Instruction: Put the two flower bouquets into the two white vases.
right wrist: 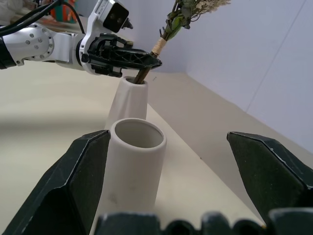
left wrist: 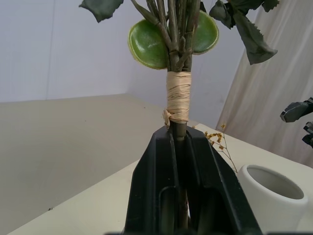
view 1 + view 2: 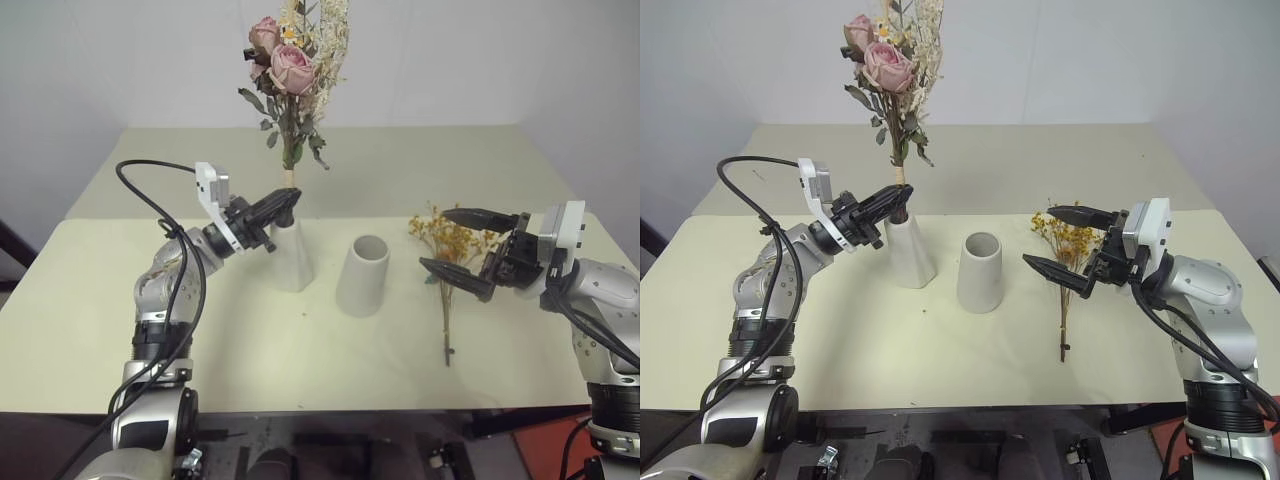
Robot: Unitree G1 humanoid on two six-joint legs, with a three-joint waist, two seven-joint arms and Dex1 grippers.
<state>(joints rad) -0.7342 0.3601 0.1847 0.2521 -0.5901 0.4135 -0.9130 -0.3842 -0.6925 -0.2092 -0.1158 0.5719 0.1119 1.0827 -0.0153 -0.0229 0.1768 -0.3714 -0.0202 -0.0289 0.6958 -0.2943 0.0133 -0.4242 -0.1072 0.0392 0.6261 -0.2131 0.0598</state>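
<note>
- The left gripper [image 3: 283, 203], its two black fingers clamped tight on the stems of the pink rose bouquet with green leaves and pale dried sprigs [image 3: 292, 70], holds it upright just below the raffia binding; the stem ends already sit inside the narrow mouth of the slim matte white cone vase [image 3: 291, 255], near the middle of the cream table [image 3: 90, 330].
- The broader white vase with the round mouth [image 3: 363, 275] stands empty just beside the slim one, towards the right edge.
- The spray of tiny yellow-orange blossoms on thin brown stems [image 3: 447, 262] lies flat, long axis running from far edge to near edge, blossoms farther away.
- The right gripper [image 3: 462, 240], jaws spread wide and empty, hovers by the blossom end, so it looks the nearer arm for that pick.
</note>
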